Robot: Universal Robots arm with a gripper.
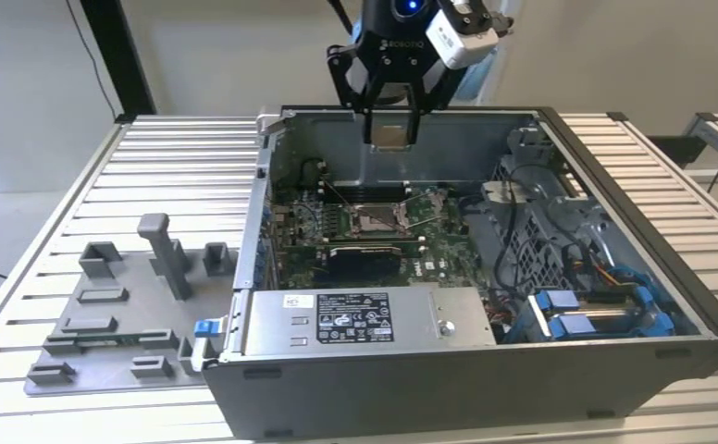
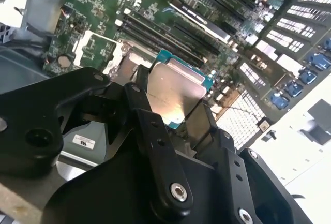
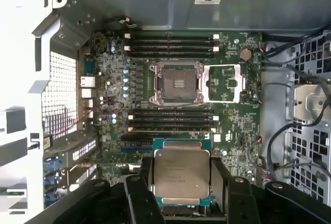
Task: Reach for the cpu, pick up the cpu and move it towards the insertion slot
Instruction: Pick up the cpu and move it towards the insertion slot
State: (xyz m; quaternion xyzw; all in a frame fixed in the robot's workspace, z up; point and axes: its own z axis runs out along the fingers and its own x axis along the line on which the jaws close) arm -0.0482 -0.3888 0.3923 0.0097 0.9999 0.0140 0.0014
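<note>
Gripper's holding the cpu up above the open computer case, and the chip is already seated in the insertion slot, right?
Not seated. The gripper does hold the cpu above the open computer case, but the first wrist view shows the insertion slot empty on the motherboard, apart from the chip.

1. Black end effector [image 1: 390,116] of matte linkage bars, narrowing toward two slim fingers [image 1: 373,109].
2. Round silver pivot screws set into broad black links [image 2: 178,192] in the second wrist view.
3. Rounded black knuckle housings with recessed bolt holes [image 2: 37,137].
4. Glowing blue ring [image 1: 405,7] on the dark wrist above.
5. White boxy camera module [image 1: 468,39] fixed beside the wrist, dark lens face.
</note>
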